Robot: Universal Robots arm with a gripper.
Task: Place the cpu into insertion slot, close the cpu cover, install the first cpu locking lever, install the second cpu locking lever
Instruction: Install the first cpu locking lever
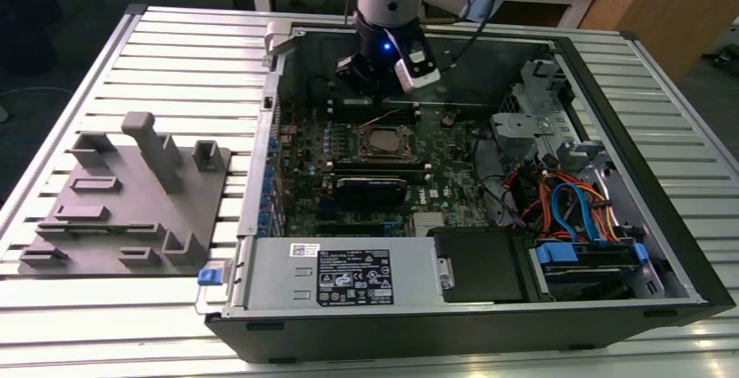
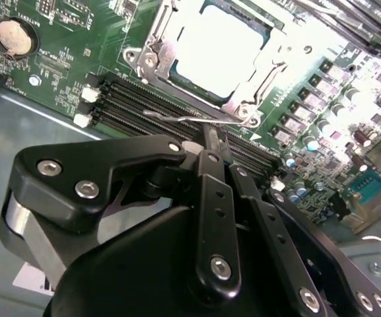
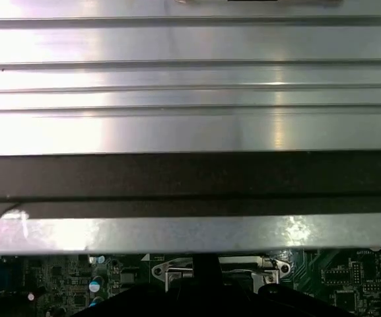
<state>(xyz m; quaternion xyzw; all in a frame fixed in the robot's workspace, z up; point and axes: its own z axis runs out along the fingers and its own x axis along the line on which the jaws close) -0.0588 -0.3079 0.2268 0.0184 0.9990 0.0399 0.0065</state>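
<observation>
The cpu lies flat in the insertion slot, its silver top showing through the window of the cpu cover, which is folded down over it. A thin wire locking lever runs along the side of the socket by my gripper, just clear of the board. My gripper is shut, and its black tips sit right at this lever's wire, beside the socket. In the exterior view the gripper hangs inside the open computer case, just behind the socket. The first wrist view shows the cover's frame behind the gripper.
Black memory slots lie between the gripper and the socket. A coin battery sits on the board. A grey power supply, blue and orange cables and the case walls ring the board. A grey fixture plate rests on the slatted table.
</observation>
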